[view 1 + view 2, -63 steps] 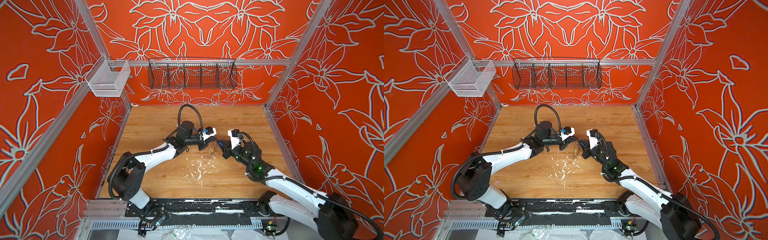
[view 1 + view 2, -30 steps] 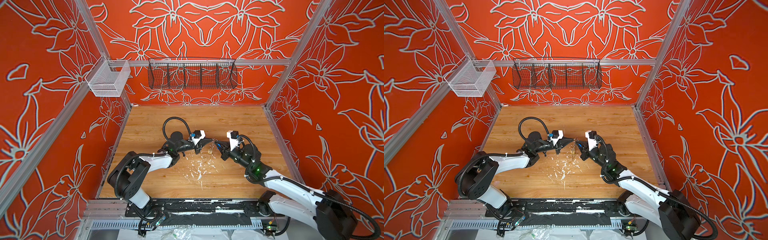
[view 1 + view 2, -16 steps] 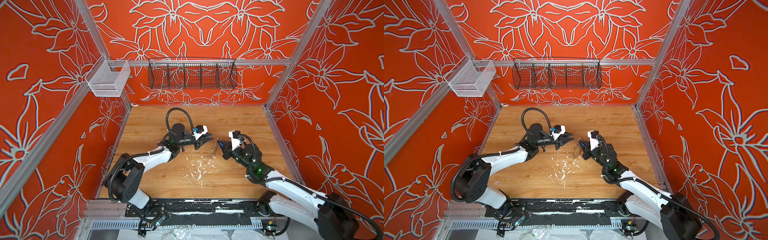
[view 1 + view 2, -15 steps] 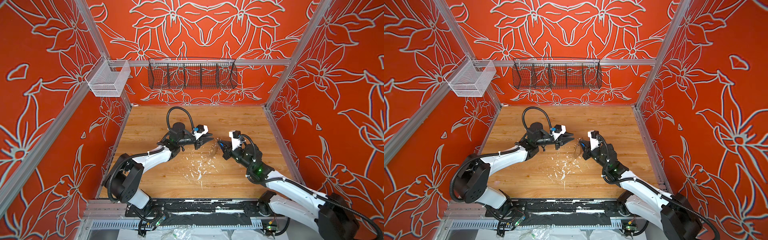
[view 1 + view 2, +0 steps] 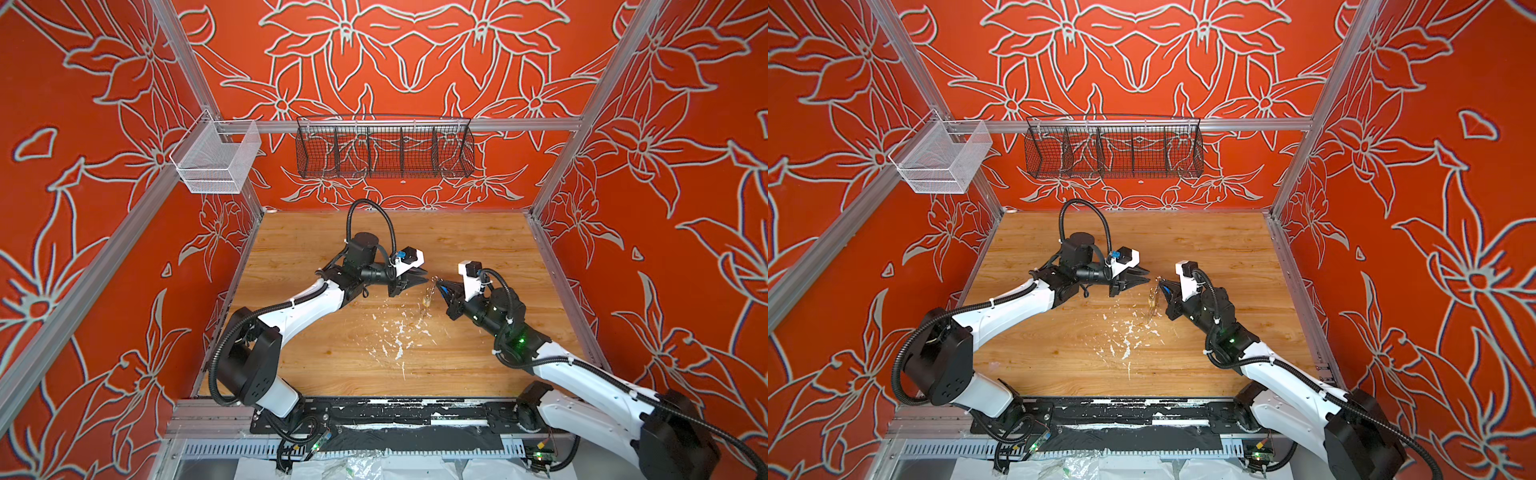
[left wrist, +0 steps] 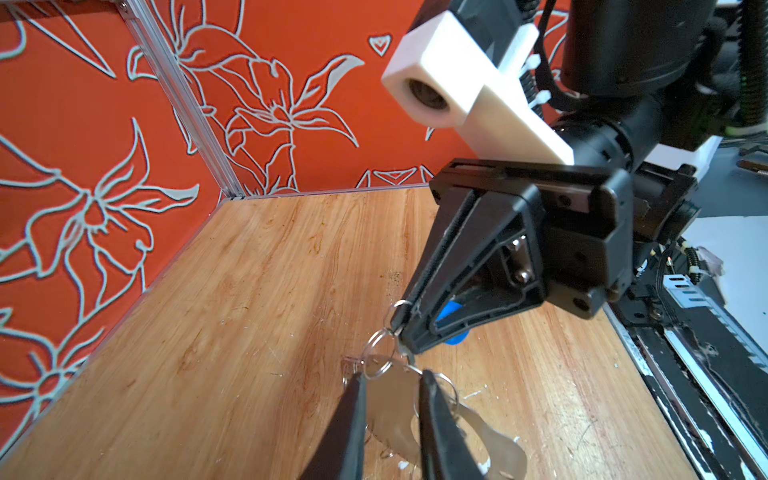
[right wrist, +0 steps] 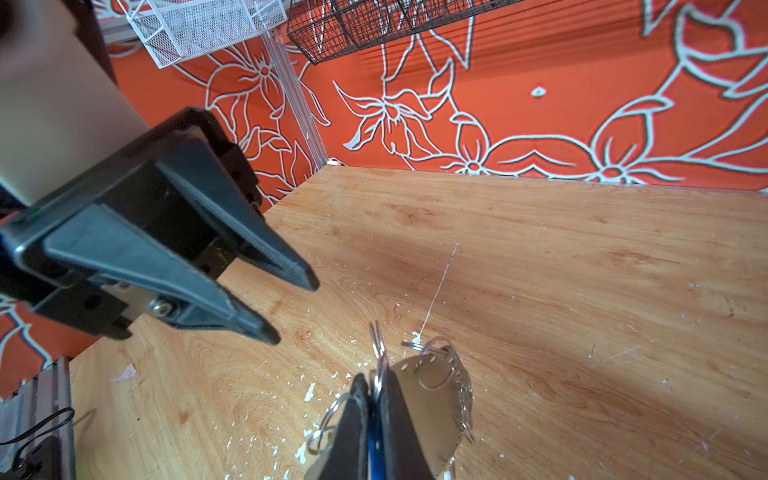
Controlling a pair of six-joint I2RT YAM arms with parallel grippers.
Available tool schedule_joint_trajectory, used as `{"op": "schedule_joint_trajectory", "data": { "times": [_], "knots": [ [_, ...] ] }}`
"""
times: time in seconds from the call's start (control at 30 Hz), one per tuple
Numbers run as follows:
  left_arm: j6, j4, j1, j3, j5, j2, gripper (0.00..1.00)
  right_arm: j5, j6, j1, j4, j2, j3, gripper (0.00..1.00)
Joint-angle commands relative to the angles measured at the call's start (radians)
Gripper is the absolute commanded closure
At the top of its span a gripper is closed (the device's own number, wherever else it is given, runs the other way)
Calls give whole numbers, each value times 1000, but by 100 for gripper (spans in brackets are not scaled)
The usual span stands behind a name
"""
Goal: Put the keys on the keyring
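While its black jaws press tight together, R gripper (image 7: pixel 374 380) pinches a blue plastic key tag (image 6: pixel 451 309) plus a thin metal wire loop (image 7: pixel 377 338) at the tips. Off that loop dangles the flat grey ring-shaped metal keyring plate (image 7: pixel 432 399), approx 7 o'clock of the R tips in both top views. L gripper (image 5: pixel 426 276) sits just beside, at 9 o'clock, jaws a narrow gap apart w/ nothing btwn. Below lies the light wooden table (image 5: pixel 332 353); white flecks (image 5: pixel 395 340) at 7 o'clock of the plate.
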Motion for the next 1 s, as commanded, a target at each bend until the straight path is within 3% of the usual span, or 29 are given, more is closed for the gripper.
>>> {"op": "schedule_joint_trajectory", "data": {
  "times": [0.0,0.13,0.67,0.97],
  "knots": [
    [20,-52,4,25,4,20,72,-55,-35,-2,15,-4,42,100],
    [33,-63,5,31,10,28,68,-80,-49,-1,7,0,52,100],
    [73,-133,5,81,57,72,68,-131,-61,4,9,14,63,100],
    [104,-186,5,112,98,85,78,-125,-51,5,27,30,65,100]
  ]
}}
